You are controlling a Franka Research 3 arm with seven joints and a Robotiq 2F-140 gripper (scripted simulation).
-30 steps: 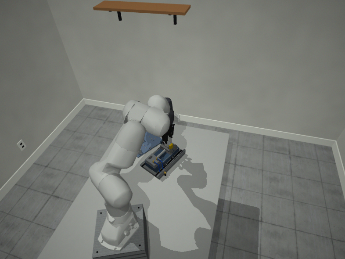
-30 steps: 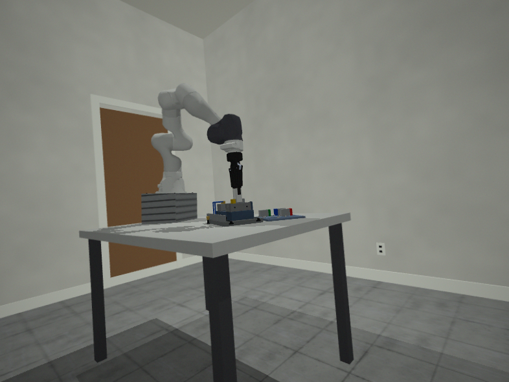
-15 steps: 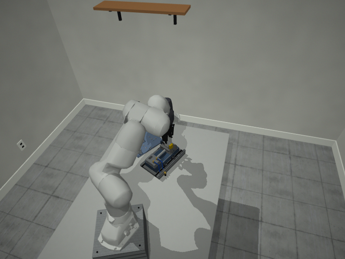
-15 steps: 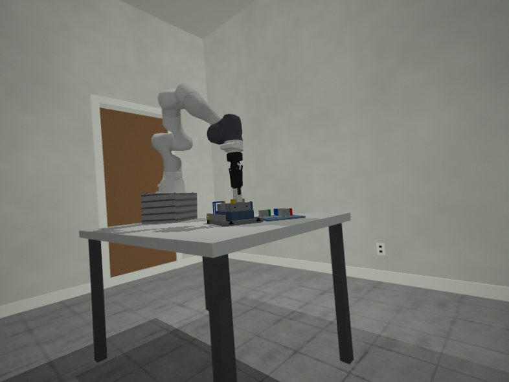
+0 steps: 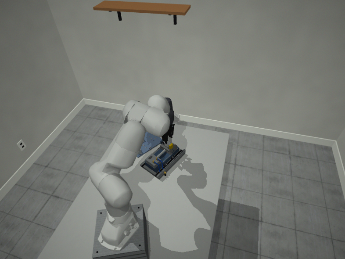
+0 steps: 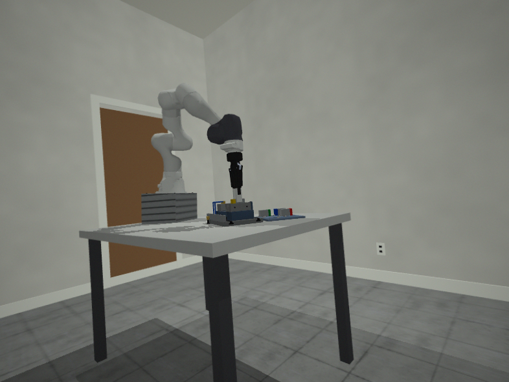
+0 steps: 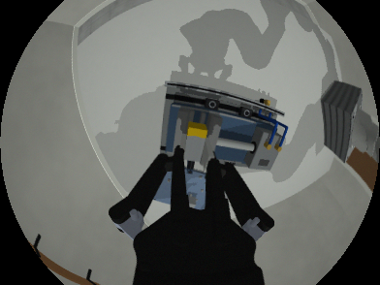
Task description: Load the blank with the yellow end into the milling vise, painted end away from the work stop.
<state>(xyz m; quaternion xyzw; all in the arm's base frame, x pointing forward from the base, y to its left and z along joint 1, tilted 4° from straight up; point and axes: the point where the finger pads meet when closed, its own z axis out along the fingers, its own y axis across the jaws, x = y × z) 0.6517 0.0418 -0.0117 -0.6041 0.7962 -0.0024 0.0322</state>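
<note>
My gripper (image 7: pixel 194 142) is shut on the grey blank with the yellow end (image 7: pixel 196 129) and points straight down over the milling vise (image 7: pixel 223 130). In the top view the yellow end (image 5: pixel 170 145) shows at the vise's far end, by the jaw block without hoses (image 5: pixel 174 149); the gripper (image 5: pixel 167 140) is right above it. From the side, the yellow end (image 6: pixel 232 201) sits at about jaw-top height in the vise (image 6: pixel 232 213). I cannot tell whether the blank rests on the low bars. The block with blue hoses (image 5: pixel 154 163) is at the near end.
The blue infeed plate (image 6: pixel 283 216) lies beside the vise with blanks with green (image 6: pixel 269 212), blue (image 6: pixel 276 212) and red (image 6: pixel 290 211) ends on it. In the top view my arm hides most of it (image 5: pixel 150 142). The robot's grey base block (image 6: pixel 168 207) stands behind.
</note>
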